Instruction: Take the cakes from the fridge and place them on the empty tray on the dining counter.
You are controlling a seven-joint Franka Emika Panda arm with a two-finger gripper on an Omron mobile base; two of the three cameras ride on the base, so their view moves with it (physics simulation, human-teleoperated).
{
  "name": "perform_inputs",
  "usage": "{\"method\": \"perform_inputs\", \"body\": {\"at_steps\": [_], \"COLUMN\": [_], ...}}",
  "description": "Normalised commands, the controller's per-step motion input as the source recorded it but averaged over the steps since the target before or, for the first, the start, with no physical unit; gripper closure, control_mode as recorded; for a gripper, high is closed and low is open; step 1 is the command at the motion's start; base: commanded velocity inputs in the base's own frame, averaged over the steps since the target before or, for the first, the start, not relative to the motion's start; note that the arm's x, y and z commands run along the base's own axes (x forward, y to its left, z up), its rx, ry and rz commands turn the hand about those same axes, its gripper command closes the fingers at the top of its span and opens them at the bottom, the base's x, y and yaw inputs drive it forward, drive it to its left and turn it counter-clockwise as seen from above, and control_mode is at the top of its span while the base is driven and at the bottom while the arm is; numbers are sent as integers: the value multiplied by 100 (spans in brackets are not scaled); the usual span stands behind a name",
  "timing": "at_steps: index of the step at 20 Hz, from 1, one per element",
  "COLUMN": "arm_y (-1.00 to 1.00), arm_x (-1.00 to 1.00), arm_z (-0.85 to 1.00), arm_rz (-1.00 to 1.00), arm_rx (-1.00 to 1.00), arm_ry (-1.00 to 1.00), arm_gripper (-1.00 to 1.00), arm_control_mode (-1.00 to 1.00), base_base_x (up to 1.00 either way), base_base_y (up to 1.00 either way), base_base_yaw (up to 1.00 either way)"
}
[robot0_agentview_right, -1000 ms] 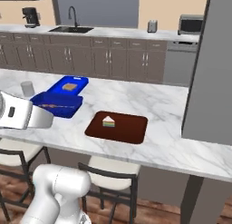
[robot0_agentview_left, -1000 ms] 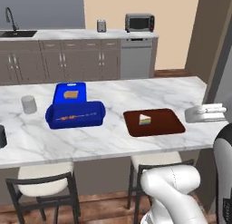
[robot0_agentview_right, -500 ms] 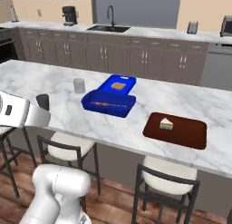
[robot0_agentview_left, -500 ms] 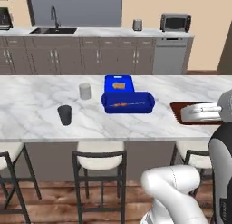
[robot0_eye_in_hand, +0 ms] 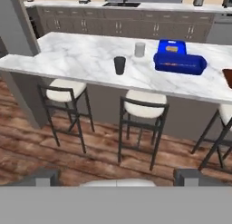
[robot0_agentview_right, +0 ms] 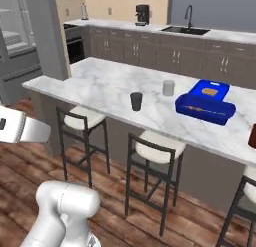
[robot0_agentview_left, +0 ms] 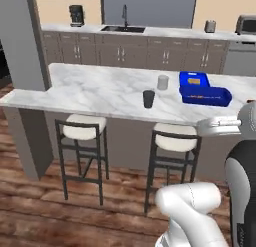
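The dining counter [robot0_agentview_left: 100, 91] [robot0_agentview_right: 100, 81] [robot0_eye_in_hand: 81, 55] runs across all three views. A thin slice of the dark brown tray [robot0_agentview_right: 253, 136] [robot0_eye_in_hand: 228, 77] shows at its right end, cut off by the frame edge. The cakes are out of view. At the far left of the right base view stands what looks like the fridge [robot0_agentview_right: 17, 46], with pale shelves above and grey drawers below. My gripper [robot0_eye_in_hand: 117, 178] is open and holds nothing. It hangs in the air well short of the counter, above the wooden floor.
On the counter stand a blue box-like container [robot0_agentview_left: 204, 89] [robot0_eye_in_hand: 177, 57], a dark cup [robot0_agentview_left: 148, 98] [robot0_eye_in_hand: 119, 65] and a pale cup [robot0_agentview_left: 162, 82] [robot0_eye_in_hand: 139, 49]. Dark-framed stools [robot0_agentview_left: 82, 128] [robot0_eye_in_hand: 142, 103] line the near side. A grey pillar [robot0_agentview_left: 20, 41] ends the counter on the left.
The whole picture has swung: the base has turned left, so the counter, the blue container and the tray slid right. The tray's cake has left the frame. The gripper stayed open.
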Motion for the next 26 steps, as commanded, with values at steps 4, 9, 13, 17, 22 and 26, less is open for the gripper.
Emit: {"method": "perform_inputs", "body": {"at_steps": [4,9,13,17,22,26], "arm_y": [0,0,0,0,0,0], "arm_x": [0,0,0,0,0,0], "arm_z": [0,0,0,0,0,0], "arm_rz": [0,0,0,0,0,0], "arm_rx": [0,0,0,0,0,0], "arm_ry": [0,0,0,0,0,0], "arm_gripper": [-100,-100,-100,-100,-100,-100], "arm_control_mode": [100,100,100,100,100,100], "base_base_x": [-11,0,80,100,100,100], "base_base_y": [52,38,6,2,11,-22], "base_base_yaw": [97,97,73,45,29,25]}}
